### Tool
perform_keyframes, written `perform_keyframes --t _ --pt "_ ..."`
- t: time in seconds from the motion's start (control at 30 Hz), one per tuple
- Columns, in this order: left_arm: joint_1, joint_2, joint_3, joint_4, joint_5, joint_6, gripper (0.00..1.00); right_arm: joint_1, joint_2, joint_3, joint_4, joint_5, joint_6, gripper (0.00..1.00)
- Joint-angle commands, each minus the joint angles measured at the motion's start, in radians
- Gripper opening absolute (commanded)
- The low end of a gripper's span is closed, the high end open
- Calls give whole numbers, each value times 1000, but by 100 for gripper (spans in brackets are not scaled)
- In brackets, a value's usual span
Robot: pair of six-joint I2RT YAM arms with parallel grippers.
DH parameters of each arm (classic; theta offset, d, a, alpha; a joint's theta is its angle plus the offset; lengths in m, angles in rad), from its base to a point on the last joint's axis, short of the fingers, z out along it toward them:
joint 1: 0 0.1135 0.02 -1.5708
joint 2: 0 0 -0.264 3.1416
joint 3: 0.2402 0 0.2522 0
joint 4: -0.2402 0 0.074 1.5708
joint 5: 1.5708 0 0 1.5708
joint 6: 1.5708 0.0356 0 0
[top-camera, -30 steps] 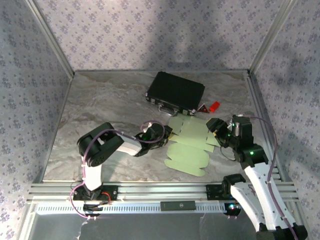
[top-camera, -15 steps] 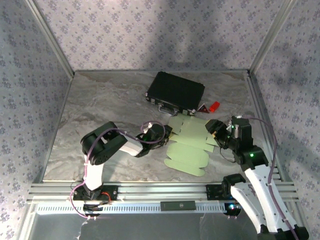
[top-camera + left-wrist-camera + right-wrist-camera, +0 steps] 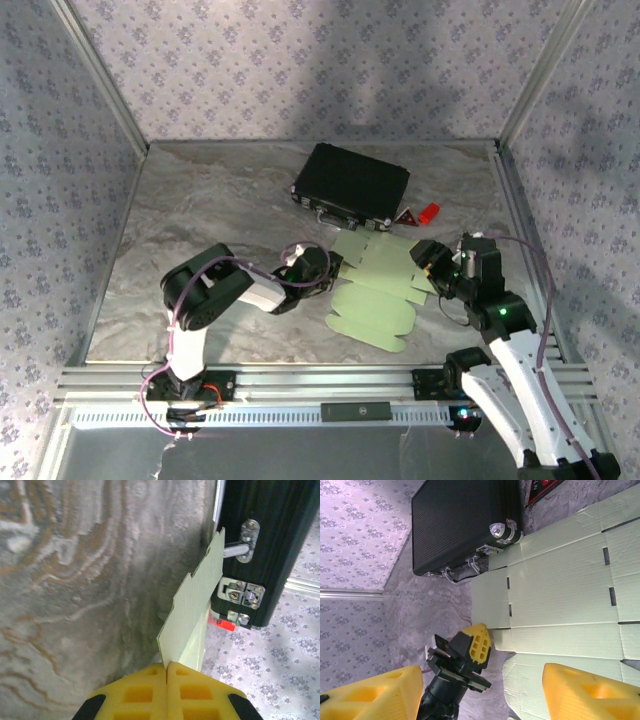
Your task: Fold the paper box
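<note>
Step in hand: dragging the unfolded sheet by its left side. The left tool (image 3: pixel 166 667) has its pads together, clamped on a left-edge flap of the paper box (image 3: pixel 375 290) — in the left wrist view the card comes out from between the yellow pads and stands up off the counter (image 3: pixel 200 210). The rest of the pale green sheet lies flat and unfolded, centre-right on the counter, just in front of the black hard case (image 3: pixel 352 183); whether its far edge touches the case, cannot tell. The right tool (image 3: pixel 427 258) is at the sheet's right edge, jaws apart, nothing held. Judgement: task is at an early stage, no walls formed. The next move calls for pulling the whole sheet to the left by the pinched flap, w/ the right tool staying off it — thin card, likely to buckle otherwise. Surface: grey marbled top, looks smooth, low grip. A small red item (image 3: pixel 429 212) lies beside the case. Enclosure: floral-print walls, aluminium rails at the near edge.
</note>
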Motion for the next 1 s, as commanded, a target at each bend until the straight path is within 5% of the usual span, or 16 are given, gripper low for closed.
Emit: perform_keyframes --t 0.0,0.37,0.6,0.8,0.97 --pt "-8 -94 11 -55 -31 53 0 10 -13 17 -28 28 11 66" --pt "-23 -369 50 -432 -31 184 0 18 -12 58 -37 54 28 66" --pt "59 -550 128 -653 13 411 0 33 22 93 -15 46 11 67" --pt "275 -581 284 -858 363 740 0 33 139 169 24 7 -175 68" --pt "426 -597 406 -1098 591 1040 0 23 312 240 111 -145 -392 72"
